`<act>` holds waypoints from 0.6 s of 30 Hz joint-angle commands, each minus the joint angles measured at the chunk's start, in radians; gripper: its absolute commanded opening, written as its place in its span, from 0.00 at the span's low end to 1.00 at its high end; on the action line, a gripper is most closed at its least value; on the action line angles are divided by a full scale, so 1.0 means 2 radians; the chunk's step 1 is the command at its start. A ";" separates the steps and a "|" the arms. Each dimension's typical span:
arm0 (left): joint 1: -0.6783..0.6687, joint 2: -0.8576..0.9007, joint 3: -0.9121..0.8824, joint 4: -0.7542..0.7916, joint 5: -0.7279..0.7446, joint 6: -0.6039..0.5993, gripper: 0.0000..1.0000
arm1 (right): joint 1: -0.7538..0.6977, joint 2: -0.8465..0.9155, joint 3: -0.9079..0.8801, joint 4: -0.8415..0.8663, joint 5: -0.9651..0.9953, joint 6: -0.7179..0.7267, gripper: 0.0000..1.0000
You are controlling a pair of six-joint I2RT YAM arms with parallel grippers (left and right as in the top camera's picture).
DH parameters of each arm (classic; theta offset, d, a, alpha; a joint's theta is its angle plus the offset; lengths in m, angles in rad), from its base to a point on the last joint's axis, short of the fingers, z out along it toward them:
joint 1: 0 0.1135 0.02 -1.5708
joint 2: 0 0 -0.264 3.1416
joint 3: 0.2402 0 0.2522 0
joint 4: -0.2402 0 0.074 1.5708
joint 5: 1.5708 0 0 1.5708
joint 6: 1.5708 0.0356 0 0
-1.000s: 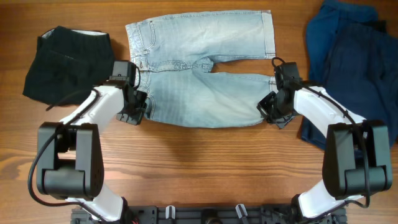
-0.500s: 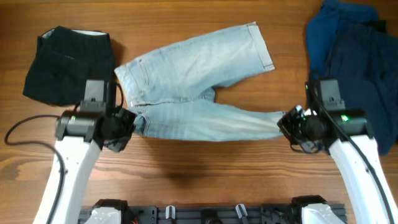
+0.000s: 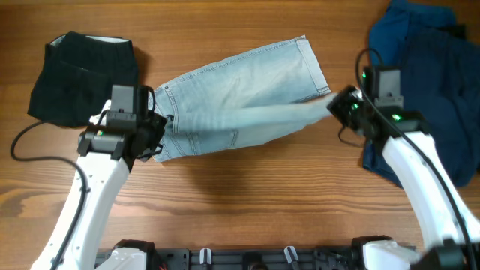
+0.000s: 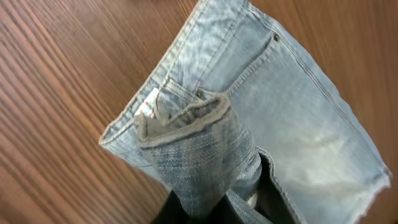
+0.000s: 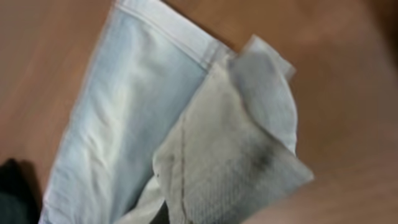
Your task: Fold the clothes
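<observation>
So in the last second the jeans (image 3: 240,97) went from lying flat with both legs spread to partly folded lengthwise. Both arms picked up the near leg, pulled it back a bit, and are now swinging it toward the far leg. The whole thing got dragged crooked doing it, so it now sits diagonally mid-table (image 3: 240,217), between the black garment (image 3: 79,75) and the blue pile (image 3: 427,75). The left gripper (image 3: 154,142) is clamped on the waistband corner, with denim bunched up right at the wrist cam. The right gripper (image 3: 336,106) has the hem. That wrist view is pretty blurry and I can't see the jaws themselves, but the cloth hangs off it, so I'd say it's pinched tight. Leg-on-leg isn't there yet: it still needs laying down, letting go, then the crosswise fold.
</observation>
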 commanded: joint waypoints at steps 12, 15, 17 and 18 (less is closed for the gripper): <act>0.005 0.101 -0.001 0.162 -0.131 0.002 0.04 | 0.039 0.196 0.007 0.312 0.008 -0.064 0.04; 0.005 0.105 -0.001 0.191 -0.141 0.002 0.07 | 0.050 0.212 0.007 0.344 0.030 -0.056 0.05; 0.005 0.119 -0.001 0.206 -0.141 0.002 0.08 | 0.051 0.223 0.007 0.365 0.031 -0.056 0.05; 0.005 0.127 -0.001 0.210 -0.141 0.002 0.08 | 0.051 0.227 0.007 0.376 0.032 -0.056 0.05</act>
